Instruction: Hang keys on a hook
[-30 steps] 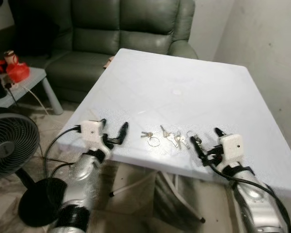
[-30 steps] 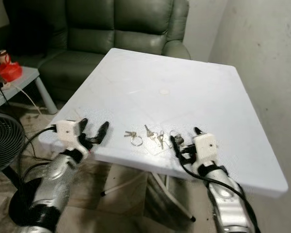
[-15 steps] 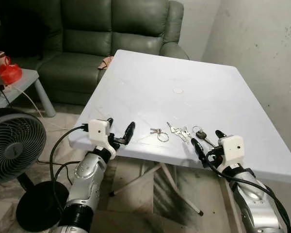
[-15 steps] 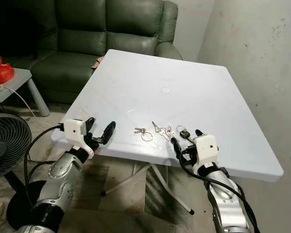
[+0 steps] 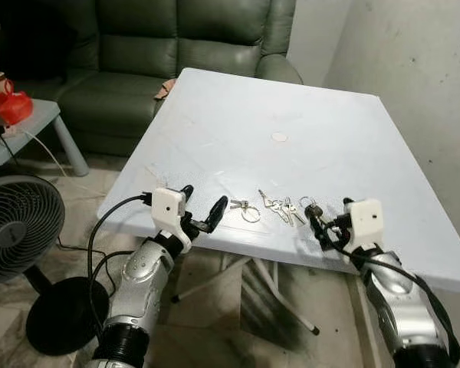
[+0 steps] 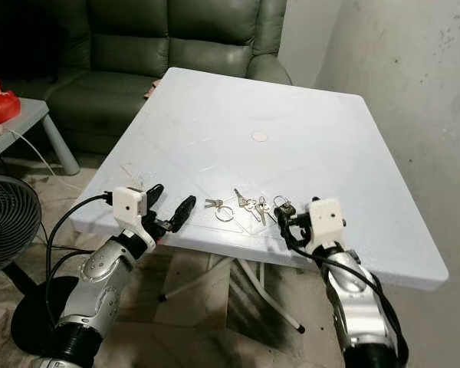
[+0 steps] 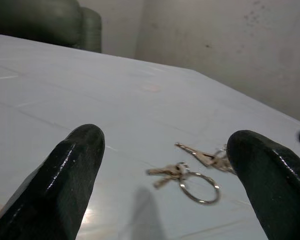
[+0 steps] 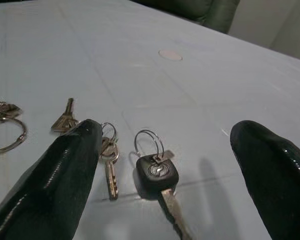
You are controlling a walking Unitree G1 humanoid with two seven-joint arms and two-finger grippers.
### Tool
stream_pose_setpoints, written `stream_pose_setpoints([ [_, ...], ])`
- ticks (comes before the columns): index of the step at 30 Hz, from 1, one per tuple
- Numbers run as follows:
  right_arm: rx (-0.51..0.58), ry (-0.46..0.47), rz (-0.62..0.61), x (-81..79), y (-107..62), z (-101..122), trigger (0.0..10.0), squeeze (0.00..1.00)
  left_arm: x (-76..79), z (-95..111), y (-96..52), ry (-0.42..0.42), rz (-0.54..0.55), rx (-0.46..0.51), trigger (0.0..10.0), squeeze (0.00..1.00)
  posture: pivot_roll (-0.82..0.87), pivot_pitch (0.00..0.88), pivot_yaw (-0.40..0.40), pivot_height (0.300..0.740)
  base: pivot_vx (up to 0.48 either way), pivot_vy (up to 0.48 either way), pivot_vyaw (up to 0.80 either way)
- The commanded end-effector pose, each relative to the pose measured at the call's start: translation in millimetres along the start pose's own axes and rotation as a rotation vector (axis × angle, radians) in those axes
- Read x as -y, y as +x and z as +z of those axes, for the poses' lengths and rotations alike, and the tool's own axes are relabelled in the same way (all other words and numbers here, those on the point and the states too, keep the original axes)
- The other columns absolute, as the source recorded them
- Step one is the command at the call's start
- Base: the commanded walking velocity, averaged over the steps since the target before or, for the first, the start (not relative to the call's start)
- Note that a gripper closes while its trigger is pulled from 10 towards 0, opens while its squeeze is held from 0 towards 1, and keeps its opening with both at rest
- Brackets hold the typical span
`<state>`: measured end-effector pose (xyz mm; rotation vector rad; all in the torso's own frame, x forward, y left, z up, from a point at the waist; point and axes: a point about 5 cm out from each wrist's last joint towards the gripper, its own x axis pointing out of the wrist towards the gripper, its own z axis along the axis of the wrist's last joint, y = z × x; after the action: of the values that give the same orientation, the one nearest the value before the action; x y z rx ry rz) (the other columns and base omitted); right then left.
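White plastic square table (image 5: 238,115) up front, and both arms are at its near edge now, closer in than a second ago, when the grippers sat about as high and already at the edge. Mind, the whole picture has shifted too, so part of that is the robot stepping in.

Right gripper (image 8: 165,165) first: black fingers spread wide, nothing held, and the black-headed key with its small wire ring (image 8: 157,172) lies flat on the table squarely between them, just ahead of the tips. Just beside the gripper's one finger is a pair of small silver keys on a ring (image 8: 109,155), with another loose silver key (image 8: 65,119) a little further out. Lined up this well, I'd say the black-headed key is the pick, and the next call is a low, flat pinch; thin metal on a smooth top could easily skate away.

Left gripper (image 7: 160,175) is also wide open and empty, hovering at the table edge. Ahead of it, between the fingers, a small bunch of silver keys on a large round ring (image 7: 182,177) rests on the table, apart from the fingertips.

Where the hook is, I cannot tell. Off the left arm's side stand a dark green leather sofa (image 5: 176,46) and a black floor fan (image 5: 15,230).

So: approach done, grasp not yet made.
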<state>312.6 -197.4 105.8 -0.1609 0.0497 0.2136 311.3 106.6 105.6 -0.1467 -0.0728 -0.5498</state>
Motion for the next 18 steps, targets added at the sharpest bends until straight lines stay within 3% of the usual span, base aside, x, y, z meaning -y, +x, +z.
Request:
stream_pose_setpoints([
  [1,-0.021,0.003,-0.01,3.0,2.8,-1.2,10.0,0.0,5.2,1.2,-0.1,0.015,-0.031,-0.005,10.0,0.0,0.03,0.0,-0.074,0.74,0.0,0.0,0.0],
  [4,-0.004,0.011,0.014,-0.5,17.2,7.6,10.0,0.0,17.8,1.7,-1.2,0.005,-0.085,-0.014,10.0,0.0,0.04,0.0,-0.079,0.74,0.0,0.0,0.0],
  [10,-0.026,0.011,0.021,-3.3,30.6,10.5,10.0,0.0,35.3,0.2,-8.3,-0.002,-0.141,-0.024,10.0,0.0,0.05,0.0,-0.083,0.74,0.0,0.0,0.0],
  [18,-0.042,0.011,0.043,-4.7,44.3,14.8,10.0,0.0,45.7,2.8,-17.4,-0.021,-0.145,-0.035,10.0,0.0,0.07,0.0,-0.093,0.74,0.0,0.0,0.0],
])
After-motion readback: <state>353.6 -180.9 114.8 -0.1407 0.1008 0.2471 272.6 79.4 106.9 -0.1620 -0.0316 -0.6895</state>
